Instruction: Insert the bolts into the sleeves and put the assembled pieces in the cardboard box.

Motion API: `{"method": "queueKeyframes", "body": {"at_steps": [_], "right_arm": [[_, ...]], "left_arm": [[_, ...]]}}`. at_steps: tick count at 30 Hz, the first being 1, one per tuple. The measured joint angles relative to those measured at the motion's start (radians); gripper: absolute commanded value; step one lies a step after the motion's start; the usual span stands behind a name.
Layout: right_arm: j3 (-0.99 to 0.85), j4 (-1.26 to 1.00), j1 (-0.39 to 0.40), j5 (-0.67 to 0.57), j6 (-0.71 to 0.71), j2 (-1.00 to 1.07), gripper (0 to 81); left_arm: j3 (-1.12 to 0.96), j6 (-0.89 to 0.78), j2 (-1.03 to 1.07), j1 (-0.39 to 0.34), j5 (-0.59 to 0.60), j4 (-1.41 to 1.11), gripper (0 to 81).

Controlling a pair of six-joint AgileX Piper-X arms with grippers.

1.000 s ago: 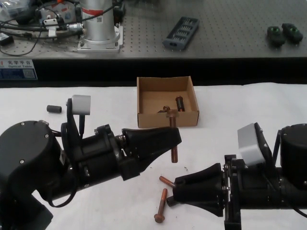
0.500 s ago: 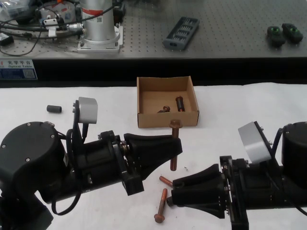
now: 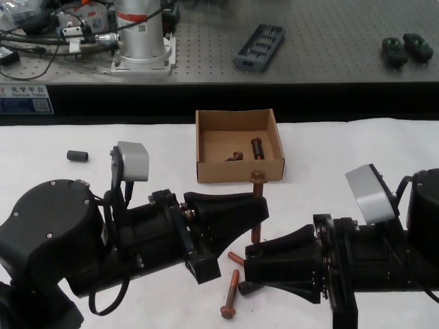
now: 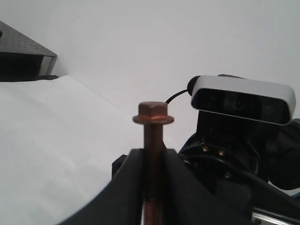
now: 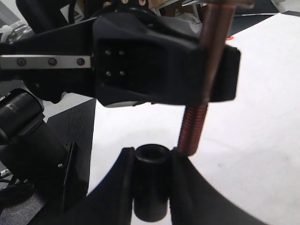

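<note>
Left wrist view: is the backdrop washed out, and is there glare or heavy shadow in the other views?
Left wrist view: yes, the white cloth and whatever is behind it bleach together, yet the bolt stands clear against them. Right wrist view: the sleeve and the left pincer read as near-black masses with little detail. High view: even light, no glare, faint shadows only.

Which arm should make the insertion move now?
Probably left: the left gripper holds the bolt upright, threaded tip just beside the open sleeve clamped in the right gripper; shift over, then lower.
</note>
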Motion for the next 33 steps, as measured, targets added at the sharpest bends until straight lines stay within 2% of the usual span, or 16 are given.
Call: {"method": "queueKeyframes", "body": {"at_steps": [33], "right_arm": [[0.0,-0.011,-0.039,0.0,-0.007,0.0,7.6]], "left_arm": [[0.001,-0.064,0.0,-0.007,-0.015,-0.039,0.6]]}}
